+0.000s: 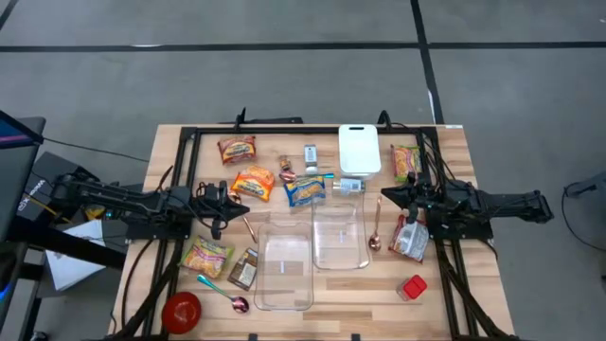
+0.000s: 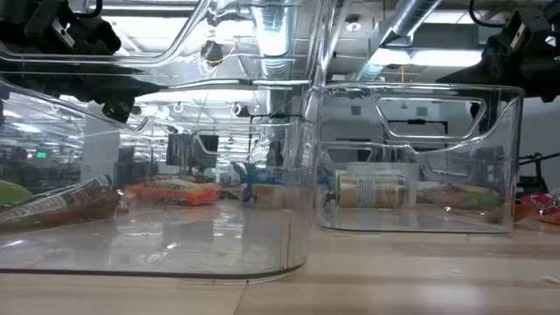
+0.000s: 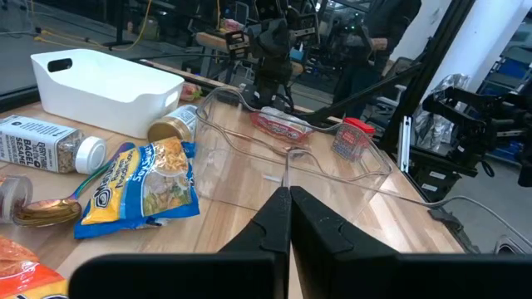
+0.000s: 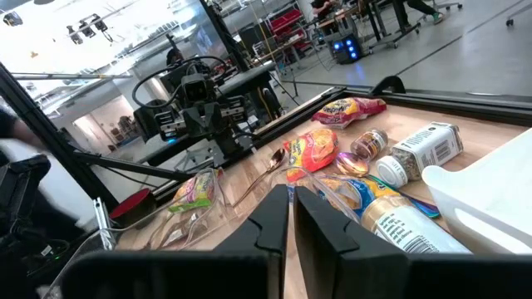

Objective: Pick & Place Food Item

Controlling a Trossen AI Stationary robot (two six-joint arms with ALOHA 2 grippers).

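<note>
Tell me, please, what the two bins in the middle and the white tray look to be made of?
The bins look like clear glossy plastic: the table shows through them and their walls catch reflections. The white tray seems opaque matte plastic, moulded with a cut-out handle, though ceramic cannot be excluded.

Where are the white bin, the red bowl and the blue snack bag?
white bin (image 1: 359,149), high view, middle of its floor.
red bowl (image 1: 182,312), high view, centre of the bowl.
blue snack bag (image 3: 143,188), left wrist view, middle of its printed front.

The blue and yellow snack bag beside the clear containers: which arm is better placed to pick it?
Probably left: the left gripper, shut, is somewhat nearer the blue and yellow snack bag than the right gripper.
</note>
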